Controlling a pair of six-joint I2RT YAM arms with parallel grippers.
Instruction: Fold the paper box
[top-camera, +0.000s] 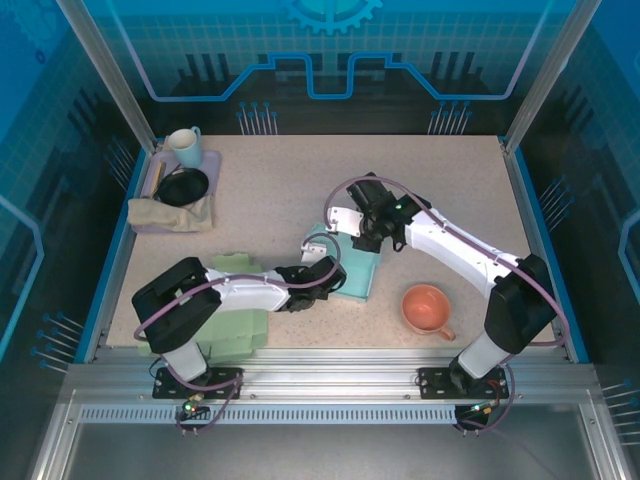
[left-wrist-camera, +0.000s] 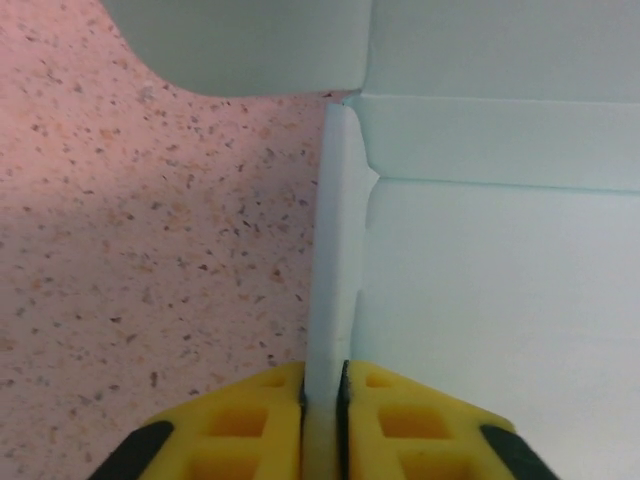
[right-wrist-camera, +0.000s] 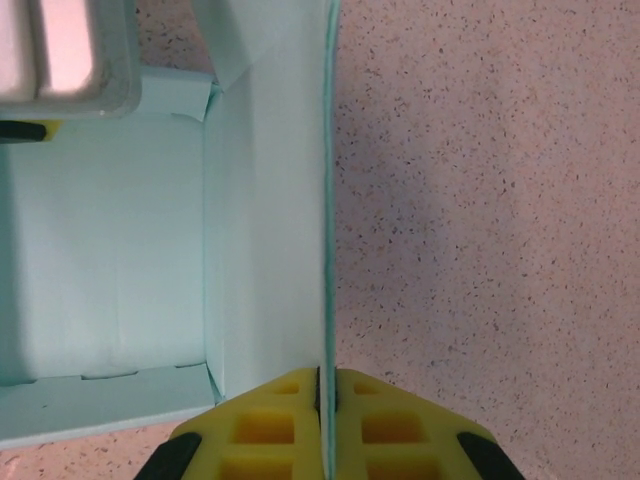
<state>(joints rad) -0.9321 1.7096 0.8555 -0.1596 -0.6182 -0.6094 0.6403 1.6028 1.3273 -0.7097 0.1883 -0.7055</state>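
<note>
1. Table (top-camera: 440, 180): speckled beige top, with everything on it.
2. Right arm (top-camera: 450, 245): reaches from its near-right base in toward the middle of the table.
3. Left arm (top-camera: 220, 295): lies low from its near-left base and points right toward the middle.
4. Green unfolded card box: flat at near left, partly under the left arm.
5. Paper box (top-camera: 355, 275): pale mint, near the table's centre between the two grippers, partly formed. The right wrist view shows its floor and an upright side wall (right-wrist-camera: 100, 250). The left wrist view shows flat panels and a thin raised flap (left-wrist-camera: 500, 300).
6. Purple tray (top-camera: 210, 160): far-left corner.
7. Tan cloth (top-camera: 165, 213): crumpled at the tray's near edge.
8. Orange cup (top-camera: 428, 308): near right, apart from the box, handle toward the near edge.
9. Black bowl (top-camera: 184, 187): on the tray.
10. Mug (top-camera: 185, 147): pale, just behind the bowl.
11. Left gripper (left-wrist-camera: 323, 385): yellow fingers part open around the box's thin upright flap, at the box's left side.
12. Right gripper (right-wrist-camera: 322, 385): fingers closed on the top edge of the box's side wall, at the far side of the box (top-camera: 362, 225).
</note>
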